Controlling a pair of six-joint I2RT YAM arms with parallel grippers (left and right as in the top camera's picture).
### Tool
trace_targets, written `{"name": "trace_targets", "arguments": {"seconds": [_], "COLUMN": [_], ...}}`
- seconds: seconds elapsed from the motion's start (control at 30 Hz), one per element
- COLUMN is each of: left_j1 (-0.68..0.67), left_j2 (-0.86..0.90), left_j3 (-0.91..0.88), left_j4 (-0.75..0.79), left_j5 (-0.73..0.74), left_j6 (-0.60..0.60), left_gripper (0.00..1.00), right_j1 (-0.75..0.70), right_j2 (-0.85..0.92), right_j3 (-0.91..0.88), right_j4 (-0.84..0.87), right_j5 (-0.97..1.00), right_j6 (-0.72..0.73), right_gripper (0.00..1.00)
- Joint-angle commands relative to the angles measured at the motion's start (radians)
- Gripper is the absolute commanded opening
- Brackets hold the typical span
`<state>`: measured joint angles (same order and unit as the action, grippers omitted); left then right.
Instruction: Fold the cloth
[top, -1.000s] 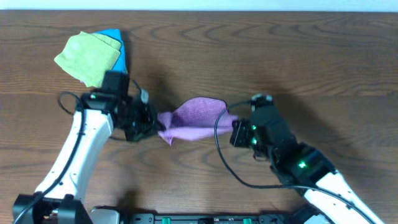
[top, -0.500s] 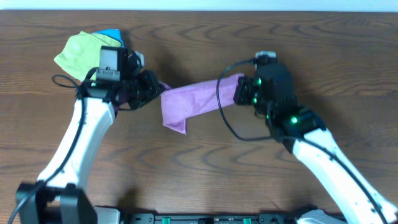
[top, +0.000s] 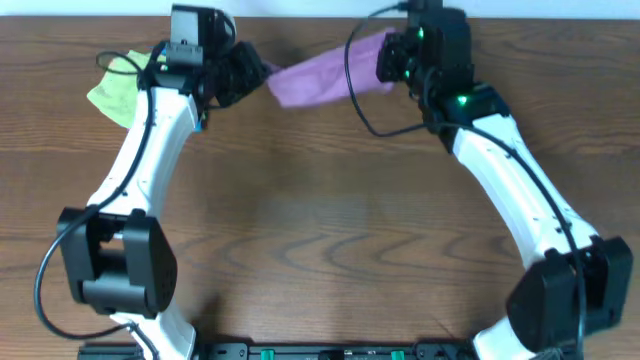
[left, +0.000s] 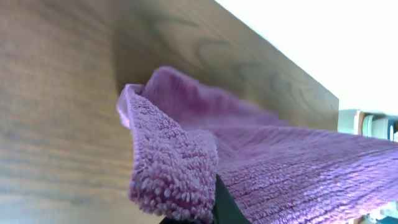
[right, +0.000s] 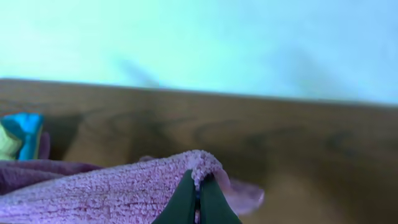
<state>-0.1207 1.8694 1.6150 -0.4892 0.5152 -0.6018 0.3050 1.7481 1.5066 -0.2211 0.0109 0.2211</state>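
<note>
Cloth (top: 322, 80) hangs as a taut band between the two tools, at the far edge of the table (top: 320, 230); it appears to be lifted off the wood, sagging slightly in the middle.

Left tool (top: 261, 76) clenched on one end of the cloth; left wrist view shows the terry bunched and doubled over at the finger. Right tool (top: 386, 58) clenched on the other end; right wrist view shows the cloth edge pinched between its closed fingers (right: 186, 198).

Step in hand, as judged: carrying the spread edge before laying it down. To do it well: keep both grips firm and tension even; bring the span back toward the table centre, away from the far edge; lower so the free part settles flat first, then lay the held edge over it, corners matched; release only once they lie squared.

Containers: none in view. Green cloth (top: 113, 90) and blue cloth (right: 18, 126) lie to the left, apart from the work.
</note>
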Motion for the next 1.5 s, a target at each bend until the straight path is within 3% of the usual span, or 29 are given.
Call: {"name": "trace_targets", "arguments": {"seconds": [0.0,0.23,0.63,1.1,1.27,1.47], "left_j1": [0.033,0.043,0.038,0.038,0.038,0.036], "left_j2": [0.026,0.026,0.026,0.026,0.025,0.002], "left_j3": [0.067,0.118,0.118,0.109,0.046,-0.163], "left_j4": [-0.005,-0.049,-0.346,-0.664,-0.727,-0.694], "left_j5": [-0.073,-0.069,-0.078,-0.085,-0.084,-0.072], "left_j6": [0.032,0.082,0.237,0.318,0.318,0.318], "left_gripper": [0.06,0.06,0.06,0.06,0.06,0.06], "right_j1": [-0.05,-0.062,-0.061,-0.047,-0.044,-0.042], "right_j2": [0.031,0.046,0.045,0.042,0.042,0.001], "right_j3": [0.094,0.137,0.137,0.133,0.1,-0.023], "right_j4": [0.01,-0.051,-0.294,-0.617,-0.686,-0.69], "right_j5": [0.124,0.12,0.077,0.032,-0.031,-0.071], "right_j6": [-0.059,-0.063,-0.061,-0.067,-0.089,-0.089], "right_gripper": [0.01,0.01,0.01,0.01,0.01,0.01]}}
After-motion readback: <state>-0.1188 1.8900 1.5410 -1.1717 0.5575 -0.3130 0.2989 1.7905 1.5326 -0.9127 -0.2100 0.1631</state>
